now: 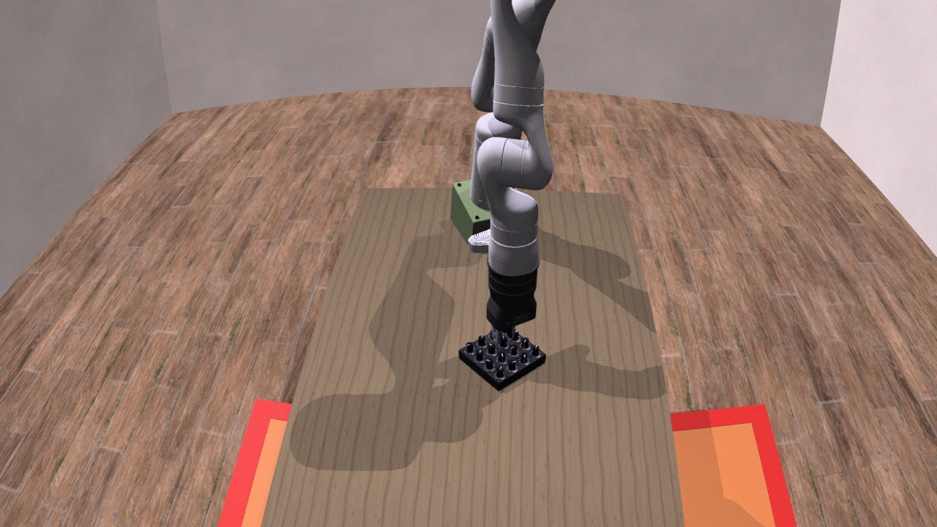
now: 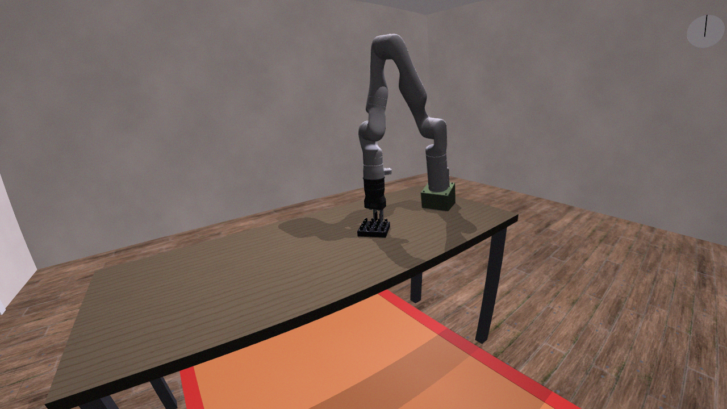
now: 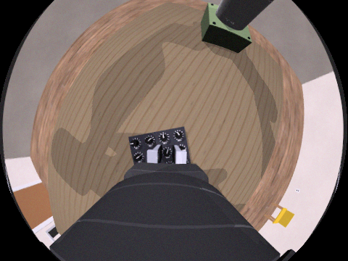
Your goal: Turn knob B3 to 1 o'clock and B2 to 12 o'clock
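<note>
The black knob box [image 1: 506,359] stands on its feet on the wooden table, a little in front of the arm's base; it also shows in the exterior view [image 2: 374,228] and the wrist view [image 3: 159,147]. My gripper [image 1: 504,335] points straight down over the rear part of the box. In the wrist view my two light fingers stand on either side of one knob [image 3: 167,152], with a small gap on each side, so the gripper is open around it. The knob names and the white lines are too small to read.
The arm's green base block [image 1: 466,209] sits at the far end of the table, behind the box. Orange and red floor zones [image 1: 727,471] lie beside the near table end.
</note>
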Robot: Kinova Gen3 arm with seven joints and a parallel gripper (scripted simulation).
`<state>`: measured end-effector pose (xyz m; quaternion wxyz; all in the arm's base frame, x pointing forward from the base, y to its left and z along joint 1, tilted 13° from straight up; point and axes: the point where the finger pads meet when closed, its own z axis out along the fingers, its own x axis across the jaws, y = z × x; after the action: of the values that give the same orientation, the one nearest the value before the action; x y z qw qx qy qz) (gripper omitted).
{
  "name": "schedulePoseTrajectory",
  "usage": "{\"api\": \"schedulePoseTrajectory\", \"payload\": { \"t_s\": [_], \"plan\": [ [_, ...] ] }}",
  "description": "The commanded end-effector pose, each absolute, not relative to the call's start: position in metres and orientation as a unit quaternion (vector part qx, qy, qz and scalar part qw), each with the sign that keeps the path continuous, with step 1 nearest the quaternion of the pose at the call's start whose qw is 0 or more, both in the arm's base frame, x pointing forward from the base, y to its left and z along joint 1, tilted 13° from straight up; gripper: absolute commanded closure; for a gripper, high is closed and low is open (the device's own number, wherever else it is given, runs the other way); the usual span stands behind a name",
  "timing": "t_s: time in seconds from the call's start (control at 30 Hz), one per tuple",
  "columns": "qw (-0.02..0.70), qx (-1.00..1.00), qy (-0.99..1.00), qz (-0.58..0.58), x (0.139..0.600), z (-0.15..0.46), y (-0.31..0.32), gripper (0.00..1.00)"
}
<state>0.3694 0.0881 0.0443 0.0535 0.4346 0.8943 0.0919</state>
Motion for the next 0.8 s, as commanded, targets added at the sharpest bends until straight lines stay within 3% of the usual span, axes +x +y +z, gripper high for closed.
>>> {"api": "schedulePoseTrajectory", "payload": {
  "t_s": [0.0, 0.77],
  "plan": [
    [0.058, 0.433, 0.894, 0.096, 0.371, 0.055, 0.089, 0.54],
    [0.058, 0.433, 0.894, 0.096, 0.368, 0.074, 0.087, 0.54]
  ]
}}
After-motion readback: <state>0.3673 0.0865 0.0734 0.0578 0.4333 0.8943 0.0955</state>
